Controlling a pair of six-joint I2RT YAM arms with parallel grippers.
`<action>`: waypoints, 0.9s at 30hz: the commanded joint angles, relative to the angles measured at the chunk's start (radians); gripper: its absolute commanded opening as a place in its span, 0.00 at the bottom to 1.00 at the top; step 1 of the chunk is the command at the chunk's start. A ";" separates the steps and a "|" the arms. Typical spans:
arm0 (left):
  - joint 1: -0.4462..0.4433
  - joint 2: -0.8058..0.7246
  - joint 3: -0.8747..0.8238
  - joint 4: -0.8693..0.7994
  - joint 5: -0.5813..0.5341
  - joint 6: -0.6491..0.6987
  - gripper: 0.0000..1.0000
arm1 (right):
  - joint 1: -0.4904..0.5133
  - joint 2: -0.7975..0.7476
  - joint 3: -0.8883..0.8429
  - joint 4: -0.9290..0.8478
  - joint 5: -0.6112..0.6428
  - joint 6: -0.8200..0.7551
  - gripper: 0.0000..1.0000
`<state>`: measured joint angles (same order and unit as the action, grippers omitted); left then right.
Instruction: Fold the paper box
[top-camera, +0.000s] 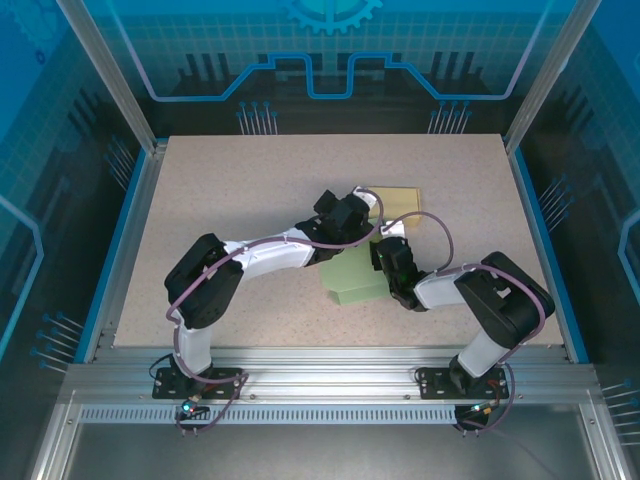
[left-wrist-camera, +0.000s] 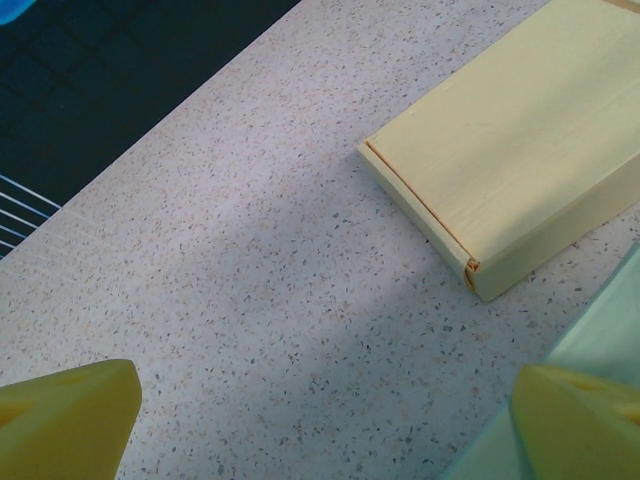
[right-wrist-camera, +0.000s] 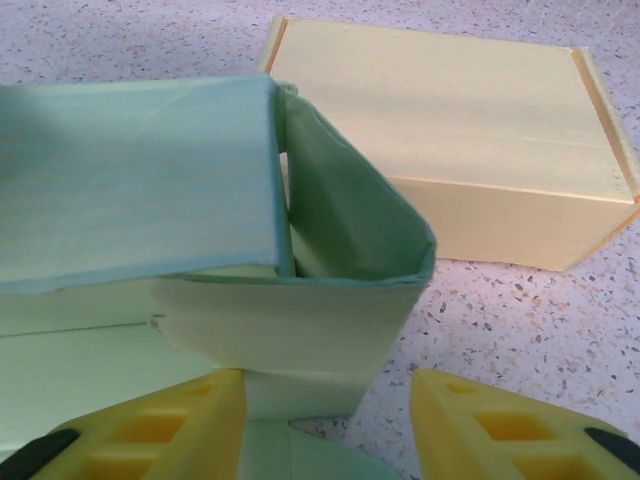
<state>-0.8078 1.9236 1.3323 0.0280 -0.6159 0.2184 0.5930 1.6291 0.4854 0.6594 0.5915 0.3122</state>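
While the green box (top-camera: 352, 280) sat half-folded on the bench (top-camera: 230, 190), yellow box (top-camera: 400, 193) at its 1 o'clock, left fingers (left-wrist-camera: 70, 410) and right fingers (right-wrist-camera: 500, 425) stood apart, holding nothing, so tucking its loose flap (right-wrist-camera: 350, 215) seemed next.

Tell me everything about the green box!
The green box is pale paper card, half folded. Its long lid flap sits tilted up, not shut, and a side flap curls inward, untucked. It rests on the speckled table, with the closed yellow box close beside it.
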 joint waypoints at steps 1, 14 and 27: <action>0.004 0.019 -0.005 -0.022 0.018 0.037 0.95 | -0.014 -0.010 0.019 0.043 -0.005 -0.005 0.52; 0.022 0.017 -0.003 -0.031 0.097 0.047 0.87 | -0.073 0.024 0.065 0.055 -0.053 -0.002 0.69; 0.072 -0.034 0.050 -0.077 0.228 0.003 0.81 | -0.093 0.051 0.091 0.053 -0.152 -0.001 0.66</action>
<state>-0.7498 1.9236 1.3476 0.0036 -0.4603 0.2375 0.5072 1.6920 0.5800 0.6899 0.4572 0.2985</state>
